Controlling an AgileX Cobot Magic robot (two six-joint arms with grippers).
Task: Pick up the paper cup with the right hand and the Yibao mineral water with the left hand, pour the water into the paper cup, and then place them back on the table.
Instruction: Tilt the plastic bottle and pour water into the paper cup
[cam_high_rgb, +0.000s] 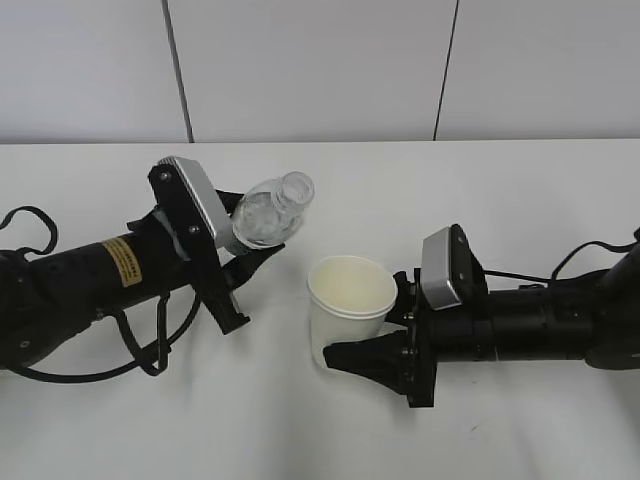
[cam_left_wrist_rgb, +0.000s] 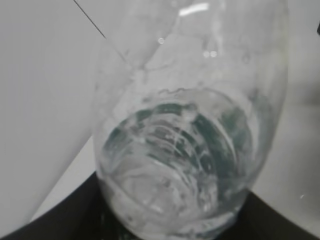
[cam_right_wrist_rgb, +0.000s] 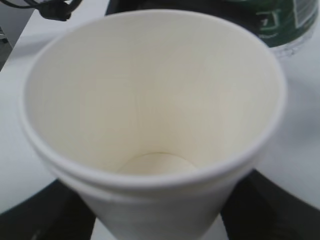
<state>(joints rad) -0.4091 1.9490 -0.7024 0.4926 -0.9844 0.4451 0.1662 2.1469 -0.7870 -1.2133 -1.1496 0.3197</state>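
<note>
The white table (cam_high_rgb: 330, 170) spans the scene. Over its left side, the left hand (cam_high_rgb: 240, 262) grips the Yibao mineral water (cam_high_rgb: 270, 213) around its body, the bottle lifted and tilted with its open mouth toward the right. On the right, the right hand (cam_high_rgb: 372, 335) clasps the paper cup (cam_high_rgb: 348, 300) at its lower wall. The cup stands upright, its cream inside (cam_right_wrist_rgb: 150, 100) showing, below and to the right of the bottle's mouth.
</note>
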